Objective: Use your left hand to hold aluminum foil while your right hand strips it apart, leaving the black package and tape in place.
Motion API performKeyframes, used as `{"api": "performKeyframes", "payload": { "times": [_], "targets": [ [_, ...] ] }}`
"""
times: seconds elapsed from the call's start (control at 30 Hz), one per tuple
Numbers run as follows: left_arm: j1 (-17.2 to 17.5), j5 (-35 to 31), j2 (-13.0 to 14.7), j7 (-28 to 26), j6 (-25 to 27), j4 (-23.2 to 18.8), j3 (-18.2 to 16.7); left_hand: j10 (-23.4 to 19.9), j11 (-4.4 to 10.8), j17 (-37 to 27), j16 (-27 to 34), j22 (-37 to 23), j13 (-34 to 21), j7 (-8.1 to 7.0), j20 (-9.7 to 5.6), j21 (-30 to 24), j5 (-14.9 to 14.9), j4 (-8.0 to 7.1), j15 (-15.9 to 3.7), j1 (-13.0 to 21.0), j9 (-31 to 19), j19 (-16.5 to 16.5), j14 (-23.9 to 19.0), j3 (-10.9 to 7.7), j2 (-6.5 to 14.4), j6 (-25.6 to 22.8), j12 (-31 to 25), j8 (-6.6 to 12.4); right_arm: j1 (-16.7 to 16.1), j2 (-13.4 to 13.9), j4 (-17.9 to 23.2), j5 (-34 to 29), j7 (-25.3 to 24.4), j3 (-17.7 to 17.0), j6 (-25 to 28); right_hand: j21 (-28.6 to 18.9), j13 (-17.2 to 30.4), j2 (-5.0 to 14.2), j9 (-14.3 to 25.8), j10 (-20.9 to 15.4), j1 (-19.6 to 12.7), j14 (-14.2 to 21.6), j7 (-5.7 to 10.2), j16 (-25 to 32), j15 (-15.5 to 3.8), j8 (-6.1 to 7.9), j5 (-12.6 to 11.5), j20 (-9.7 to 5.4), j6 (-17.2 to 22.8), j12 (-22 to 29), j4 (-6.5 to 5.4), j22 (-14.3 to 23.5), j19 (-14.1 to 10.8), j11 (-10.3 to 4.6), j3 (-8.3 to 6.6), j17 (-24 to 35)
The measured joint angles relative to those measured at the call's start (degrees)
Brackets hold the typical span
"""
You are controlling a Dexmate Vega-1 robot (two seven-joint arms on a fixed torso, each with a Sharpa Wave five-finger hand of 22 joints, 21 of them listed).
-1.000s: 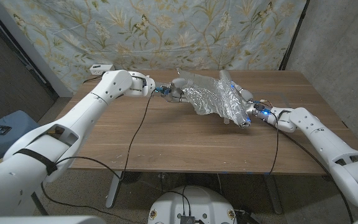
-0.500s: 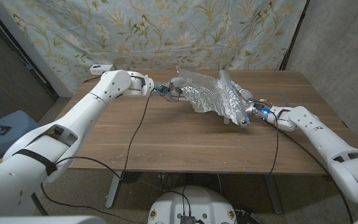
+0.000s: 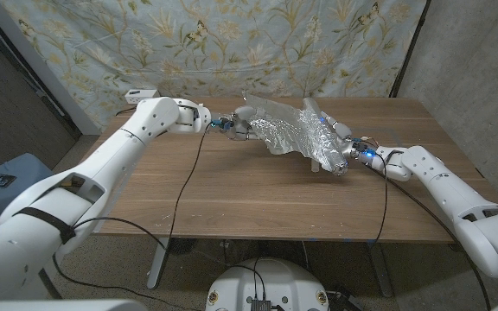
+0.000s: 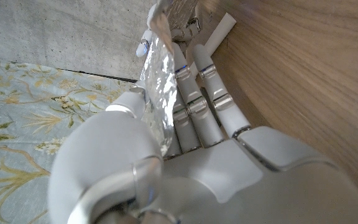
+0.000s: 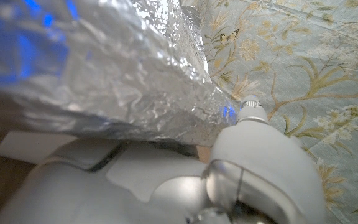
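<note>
Now aluminum foil (image 3: pixel 294 135): crumpled sheet above the table (image 3: pixel 232 194), held at about the same height as before. Left robot hand (image 3: pixel 243 126) grips its left end; right robot hand (image 3: pixel 342 158) grips its right end.

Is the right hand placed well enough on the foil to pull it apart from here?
Probably yes. The right hand already grips the near end of the foil, the left hand holds the far end, and bare table lies in front of it.

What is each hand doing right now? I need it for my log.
Left hand: holds one end of the crinkled silver aluminium foil sheet.
Right hand: holds the foil's other end.
</note>
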State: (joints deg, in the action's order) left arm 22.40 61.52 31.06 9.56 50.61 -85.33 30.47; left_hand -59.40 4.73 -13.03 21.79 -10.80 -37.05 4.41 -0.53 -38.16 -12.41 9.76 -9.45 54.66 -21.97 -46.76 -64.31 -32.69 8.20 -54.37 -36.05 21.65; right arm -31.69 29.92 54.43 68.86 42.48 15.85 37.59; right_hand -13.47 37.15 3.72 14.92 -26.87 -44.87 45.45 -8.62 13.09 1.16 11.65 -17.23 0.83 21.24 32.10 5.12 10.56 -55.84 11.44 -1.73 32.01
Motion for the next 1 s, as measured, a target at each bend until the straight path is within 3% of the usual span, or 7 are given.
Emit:
{"api": "performKeyframes", "payload": {
  "times": [1.0],
  "targets": [
    [0.86, -0.11, 2.73, 1.60, -0.24, -3.57, -0.49, 0.00, 0.00, -0.01, -0.50, 0.01, -0.79, 0.00, -0.09, -0.66, 0.45, -0.05, -0.08, 0.46, -1.19, 0.52, -0.07, 0.06, 0.01, 0.00, -0.23, 0.41, -2.20, 0.37, 1.93, 1.28, -1.25, -2.10, -1.37, 0.35, -0.08, 0.00, -0.29, 0.30, 0.00, -0.52, -0.01, -0.44, -0.11, 0.00, 0.00, 0.20, 0.00, -0.33, -0.07, -0.02, 0.23, -0.31, 0.71, -0.02]
  ]
}}
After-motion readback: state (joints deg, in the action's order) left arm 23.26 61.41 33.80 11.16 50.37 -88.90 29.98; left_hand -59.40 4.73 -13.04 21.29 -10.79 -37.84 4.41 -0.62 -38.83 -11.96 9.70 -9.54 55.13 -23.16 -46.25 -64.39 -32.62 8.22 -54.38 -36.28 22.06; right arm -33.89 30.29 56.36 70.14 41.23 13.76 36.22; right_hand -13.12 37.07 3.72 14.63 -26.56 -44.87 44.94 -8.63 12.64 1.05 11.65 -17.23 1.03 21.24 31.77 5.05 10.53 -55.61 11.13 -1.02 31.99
